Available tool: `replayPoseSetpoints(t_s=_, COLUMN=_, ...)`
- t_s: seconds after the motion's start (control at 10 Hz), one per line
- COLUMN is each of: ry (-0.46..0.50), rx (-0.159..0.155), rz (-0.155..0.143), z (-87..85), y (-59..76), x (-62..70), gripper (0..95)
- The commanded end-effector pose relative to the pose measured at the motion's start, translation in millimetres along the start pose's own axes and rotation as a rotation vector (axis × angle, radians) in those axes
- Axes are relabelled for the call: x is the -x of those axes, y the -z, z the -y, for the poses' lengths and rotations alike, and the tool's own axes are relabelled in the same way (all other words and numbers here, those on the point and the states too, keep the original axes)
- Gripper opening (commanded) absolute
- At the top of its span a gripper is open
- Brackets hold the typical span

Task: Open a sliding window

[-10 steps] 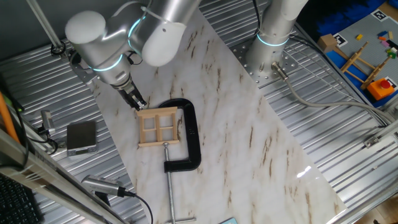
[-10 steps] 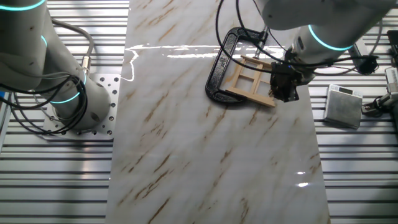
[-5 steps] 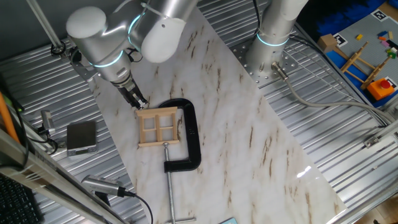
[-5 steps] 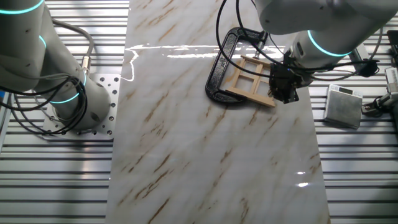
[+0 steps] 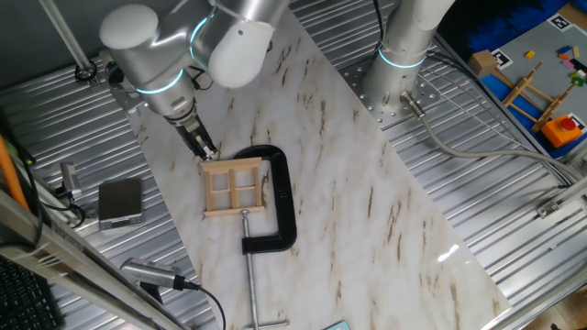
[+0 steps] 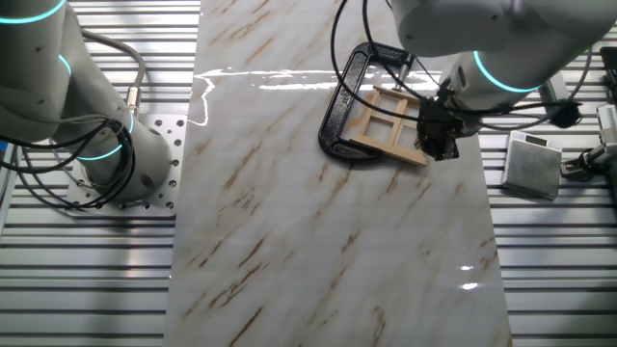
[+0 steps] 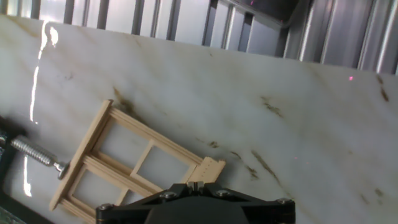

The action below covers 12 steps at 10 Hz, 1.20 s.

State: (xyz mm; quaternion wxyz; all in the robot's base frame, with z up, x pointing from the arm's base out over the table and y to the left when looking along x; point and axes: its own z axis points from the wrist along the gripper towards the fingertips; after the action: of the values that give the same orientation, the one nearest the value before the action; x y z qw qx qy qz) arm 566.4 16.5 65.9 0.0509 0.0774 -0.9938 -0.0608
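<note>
Where gripper (image 5: 207, 153) meets sliding window (image 5: 234, 187), its fingertips seem hidden.

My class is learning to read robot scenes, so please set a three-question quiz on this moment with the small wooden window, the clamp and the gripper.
1. True or false: the black C-clamp grips the sliding window to hold it on the marble board.
2. Where is the gripper? A) at a corner of the window frame B) over the clamp's handle C) far off by the grey box
3. Fill in: the window's crossbars divide it into ____ panes.

Key: 1 true; 2 A; 3 four.
</note>
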Motion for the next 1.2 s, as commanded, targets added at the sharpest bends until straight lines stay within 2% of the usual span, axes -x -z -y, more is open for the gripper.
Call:
replayPoseSetpoints(t_s=0.1, ry=-0.016, rx=0.007, rz=0.016, z=-4.4, y=-6.2, x=-3.6, gripper=0.0)
replayPoseSetpoints(t_s=0.6, ry=-0.044, rx=0.009, rz=0.060, z=-21.8, y=-14.9, x=3.2, gripper=0.0)
replayPoseSetpoints(t_s=1.2, ry=-0.057, rx=0.004, rz=0.079, z=-37.1, y=-25.3, x=16.3, gripper=0.0)
